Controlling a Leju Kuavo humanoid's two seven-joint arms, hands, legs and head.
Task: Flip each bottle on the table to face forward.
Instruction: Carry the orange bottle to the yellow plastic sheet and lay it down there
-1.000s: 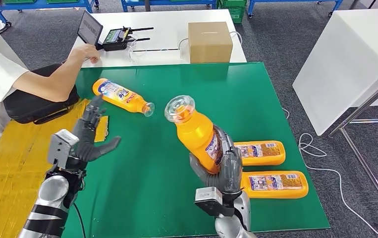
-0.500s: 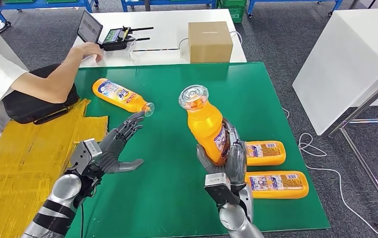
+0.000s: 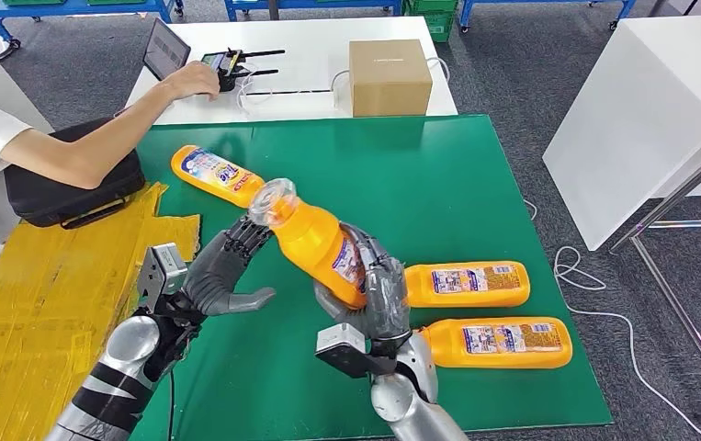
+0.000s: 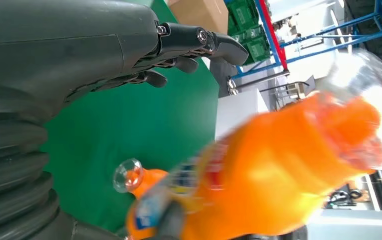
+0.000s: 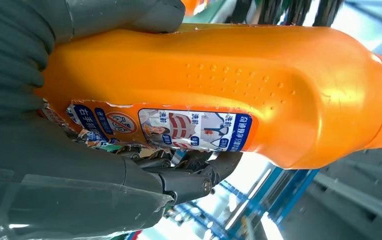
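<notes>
Orange bottle held close in the right hand, thumb across its body, torn blue-and-white label showing, dark fingers curled beneath

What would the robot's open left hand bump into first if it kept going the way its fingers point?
Probably the orange bottle that the right hand holds tilted toward it: the left hand's fingertips are almost at its neck, though depth is uncertain.

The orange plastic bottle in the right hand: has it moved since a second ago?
Yes. The orange plastic bottle in the right hand has tipped and swung leftward, away from the two lying bottles, toward the open left hand.
</notes>
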